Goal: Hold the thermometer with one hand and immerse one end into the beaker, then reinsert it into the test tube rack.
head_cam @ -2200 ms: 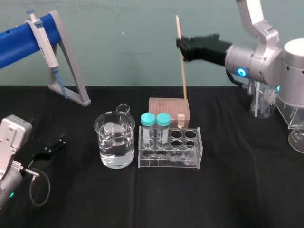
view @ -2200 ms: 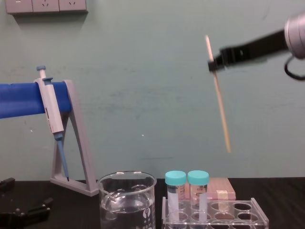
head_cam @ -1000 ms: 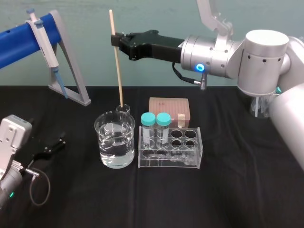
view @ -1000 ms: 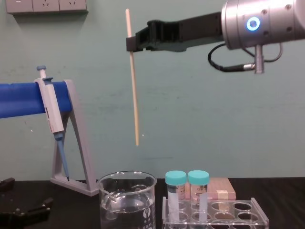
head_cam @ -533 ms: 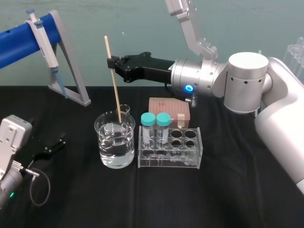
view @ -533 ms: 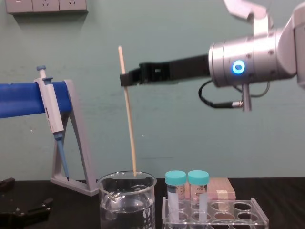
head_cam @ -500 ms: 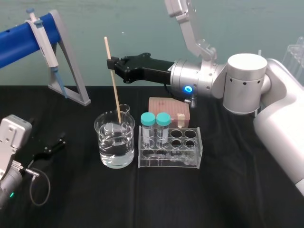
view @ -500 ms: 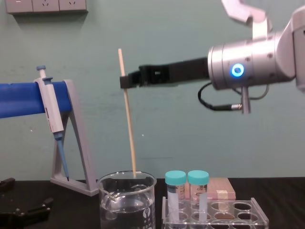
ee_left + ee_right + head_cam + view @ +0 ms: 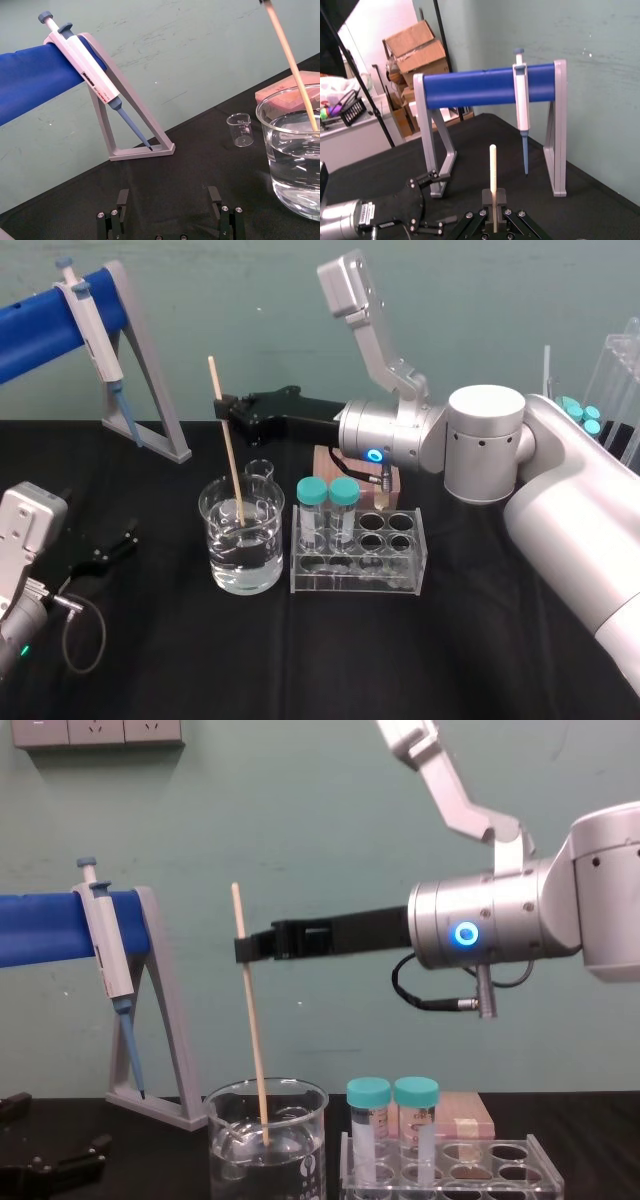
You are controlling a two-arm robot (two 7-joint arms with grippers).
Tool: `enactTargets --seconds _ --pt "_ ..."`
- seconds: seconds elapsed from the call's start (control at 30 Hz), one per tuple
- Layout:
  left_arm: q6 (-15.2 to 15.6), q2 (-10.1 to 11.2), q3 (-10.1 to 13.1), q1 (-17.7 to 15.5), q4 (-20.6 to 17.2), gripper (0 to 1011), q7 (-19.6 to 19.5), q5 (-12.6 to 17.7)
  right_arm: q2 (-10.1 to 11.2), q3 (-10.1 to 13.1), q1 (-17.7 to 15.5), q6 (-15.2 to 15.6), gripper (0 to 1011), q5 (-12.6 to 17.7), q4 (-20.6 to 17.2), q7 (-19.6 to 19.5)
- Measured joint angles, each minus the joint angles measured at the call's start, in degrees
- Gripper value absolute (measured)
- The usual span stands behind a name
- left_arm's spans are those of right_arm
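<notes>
- Head view: the right gripper [image 9: 222, 408], upper left of centre, pinches the thermometer [image 9: 230, 455] near its top; the rod hangs nearly upright, its lower end inside the beaker [image 9: 218, 558], just left of the test tube rack [image 9: 400, 582]
- Left wrist view: the left gripper [image 9: 170, 220] sits spread low by the tabletop [image 9: 175, 170], farther from the rod
- Right wrist view: the rod's top stands above the clamp
- Chest view: the tip is under water; half a second ago it hung at the rim; the exit looks straight up

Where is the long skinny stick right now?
In the head view, the thermometer stands left of centre, with its lower end dipped into the beaker beside the test tube rack. Its upper part is pinched by the right claw.
</notes>
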Motion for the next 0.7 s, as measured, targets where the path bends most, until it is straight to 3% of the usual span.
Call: enactTargets --seconds 0.23,0.7 --pt "0.0 0.0 0.0 0.0 0.0 1004 0.0 0.0 0.0 -2.2 0.6 -1.6 41 -0.6 2.3 -0.1" --pt "0.0 0.0 0.0 0.0 0.0 1004 0.0 0.0 -0.5 -3.2 0.1 -2.6 41 0.0 4.7 -0.2"
